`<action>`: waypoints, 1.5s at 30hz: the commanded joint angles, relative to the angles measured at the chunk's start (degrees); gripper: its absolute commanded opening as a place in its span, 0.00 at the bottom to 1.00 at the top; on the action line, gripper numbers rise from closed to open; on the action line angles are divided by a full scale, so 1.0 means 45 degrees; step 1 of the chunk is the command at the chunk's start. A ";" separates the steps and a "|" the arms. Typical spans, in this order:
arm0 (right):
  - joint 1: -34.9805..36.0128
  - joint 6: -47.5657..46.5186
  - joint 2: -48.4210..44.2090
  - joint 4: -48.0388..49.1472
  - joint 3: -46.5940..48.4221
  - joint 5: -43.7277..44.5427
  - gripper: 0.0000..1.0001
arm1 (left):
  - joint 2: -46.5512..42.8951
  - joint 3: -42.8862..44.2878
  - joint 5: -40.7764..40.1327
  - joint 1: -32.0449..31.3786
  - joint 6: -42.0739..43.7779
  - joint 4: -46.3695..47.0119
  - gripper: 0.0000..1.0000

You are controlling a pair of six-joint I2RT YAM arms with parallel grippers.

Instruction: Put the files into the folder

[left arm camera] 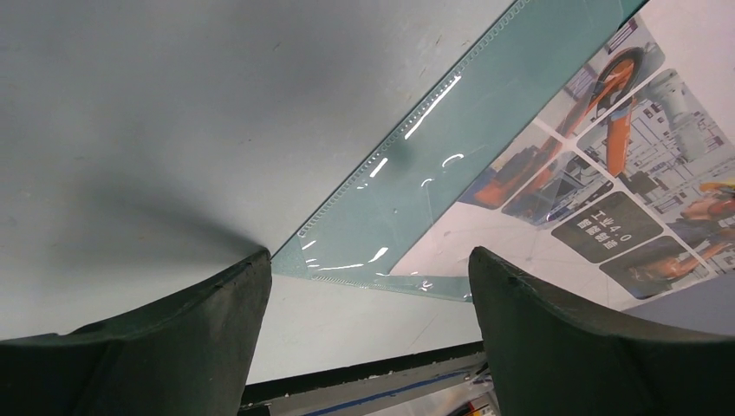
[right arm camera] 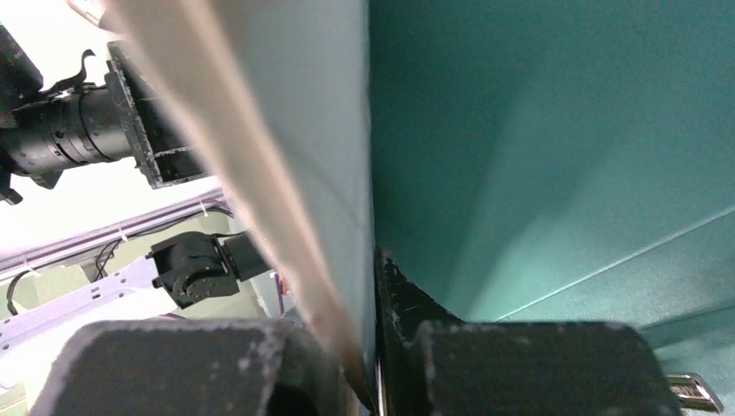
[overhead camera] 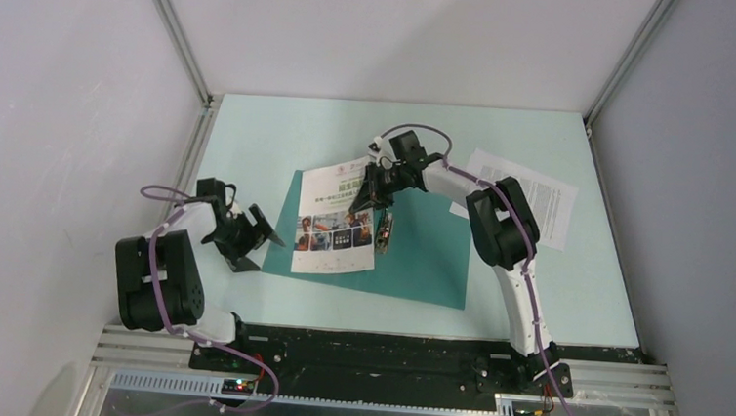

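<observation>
Pinching the brochure page (overhead camera: 336, 218) over the folder (overhead camera: 429, 261) with the right hand (overhead camera: 380, 201).
Trails left of that hand, long axis toward the near edge, low end on folder; spread left hand (overhead camera: 256, 242) nearer, at folder's left corner. Far right, text sheet (overhead camera: 550, 206) on worktop (overhead camera: 271, 142), partly hidden behind right arm (overhead camera: 505, 227).

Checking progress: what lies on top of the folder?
The brochure page covers the folder's left part, one edge pinched by the right gripper. Anything beneath that page is hidden. The text sheet lies elsewhere.

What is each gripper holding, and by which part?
The right gripper pinches the brochure page by its right edge; the left gripper, open, holds nothing.
</observation>
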 commanded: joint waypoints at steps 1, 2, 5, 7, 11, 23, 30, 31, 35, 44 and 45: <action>-0.0322 -0.0433 -0.0532 -0.0351 -0.0229 -0.0334 0.15 | 0.0340 -0.0936 -0.0526 -0.0238 0.0208 0.0972 0.90; -0.0375 -0.0564 -0.0560 -0.0523 -0.0257 -0.0477 0.16 | 0.0237 -0.0977 -0.0485 -0.0247 0.0227 0.0990 0.89; -0.0512 -0.0873 -0.0595 -0.0876 -0.0262 -0.0765 0.16 | 0.0060 -0.1109 -0.0468 -0.0344 0.0284 0.1026 0.88; -0.0471 -0.0944 -0.0588 -0.1018 -0.0261 -0.0864 0.15 | -0.0005 -0.1173 -0.0417 -0.0393 0.0298 0.1064 0.87; -0.0252 -0.0948 -0.0720 -0.1450 -0.0378 -0.0606 0.13 | -0.0210 -0.1327 -0.0307 -0.0540 0.0280 0.1165 0.87; 0.0146 0.0403 -0.0422 -0.0824 -0.0467 -0.0244 0.00 | -0.0578 -0.1663 0.0000 -0.1238 0.0484 0.1439 0.85; 0.0278 0.1560 0.0233 0.0708 0.0255 -0.0530 0.00 | -0.0630 -0.1702 0.0015 -0.1281 0.0632 0.1448 0.84; 0.0261 0.1606 0.0301 0.0784 0.0572 -0.0485 0.00 | -0.0621 -0.1701 0.0019 -0.1264 0.0661 0.1440 0.84; 0.0125 0.1618 0.0706 0.0938 0.1488 -0.0332 0.00 | -0.0615 -0.1702 0.0008 -0.1273 0.0698 0.1429 0.83; -0.0183 0.1671 0.1082 0.1257 0.1892 -0.0005 0.00 | -0.0633 -0.1671 0.0043 -0.1276 0.0759 0.1380 0.83; -0.0189 0.1681 0.1108 0.1224 0.1897 -0.0004 0.00 | -0.0636 -0.1679 0.0028 -0.1283 0.0776 0.1380 0.83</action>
